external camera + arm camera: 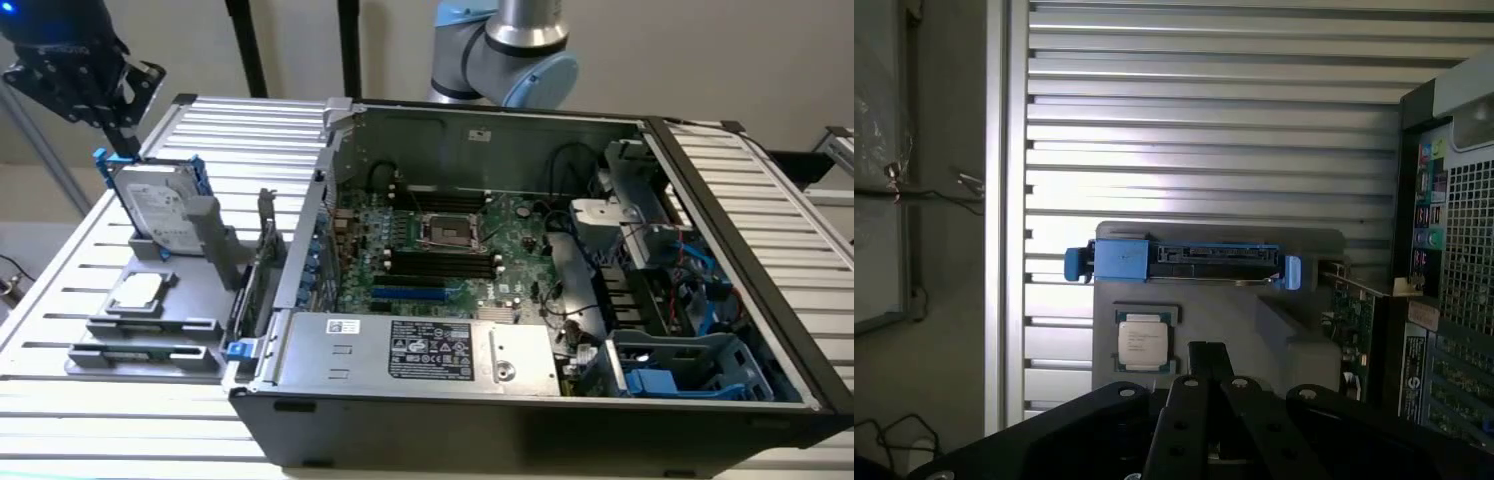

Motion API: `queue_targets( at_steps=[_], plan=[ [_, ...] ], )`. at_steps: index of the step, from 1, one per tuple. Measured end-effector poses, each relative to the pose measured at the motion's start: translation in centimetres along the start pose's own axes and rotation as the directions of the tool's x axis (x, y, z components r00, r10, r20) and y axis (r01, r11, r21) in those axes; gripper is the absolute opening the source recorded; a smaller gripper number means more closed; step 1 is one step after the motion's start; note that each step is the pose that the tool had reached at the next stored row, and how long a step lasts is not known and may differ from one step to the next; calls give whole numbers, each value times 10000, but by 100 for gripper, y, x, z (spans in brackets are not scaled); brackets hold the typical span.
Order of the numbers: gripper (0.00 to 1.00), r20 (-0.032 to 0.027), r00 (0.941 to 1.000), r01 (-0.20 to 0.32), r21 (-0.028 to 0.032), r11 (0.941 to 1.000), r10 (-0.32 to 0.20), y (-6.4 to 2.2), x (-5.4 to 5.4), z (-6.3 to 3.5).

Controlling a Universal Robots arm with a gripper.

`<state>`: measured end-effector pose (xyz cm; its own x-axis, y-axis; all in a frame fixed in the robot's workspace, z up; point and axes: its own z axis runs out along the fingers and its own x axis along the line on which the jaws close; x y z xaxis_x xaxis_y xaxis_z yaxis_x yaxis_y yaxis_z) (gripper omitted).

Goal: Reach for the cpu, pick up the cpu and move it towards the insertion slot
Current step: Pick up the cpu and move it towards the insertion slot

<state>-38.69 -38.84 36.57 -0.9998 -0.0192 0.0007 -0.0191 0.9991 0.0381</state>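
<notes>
The gripper (pixel 127 145) hangs over the bench's (pixel 54 300) far corner on the exterior view's left, fingers seemingly pressed together, empty. The cpu (pixel 139 291) lies flat in a grey holder (pixel 134 326) just beside the upright hard drive (pixel 154 210). A careless descent could clip that drive

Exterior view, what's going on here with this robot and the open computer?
A robot arm's gripper hangs over the gray fixture beside the open computer case, close to the upright hard drive. The cpu lies flat on that fixture, not yet picked up. The insertion slot sits on the motherboard inside the case.
</notes>
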Motion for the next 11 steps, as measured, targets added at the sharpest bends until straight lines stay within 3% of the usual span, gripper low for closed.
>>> queue_targets(
  at_steps=[4, 11],
  plan=[
    [11, 1, 10000, -1, 2, 10000, 1, -19, 69, 11],
    [11, -4, 10000, 0, 3, 10000, 0, -149, 253, 29]
  ],
)
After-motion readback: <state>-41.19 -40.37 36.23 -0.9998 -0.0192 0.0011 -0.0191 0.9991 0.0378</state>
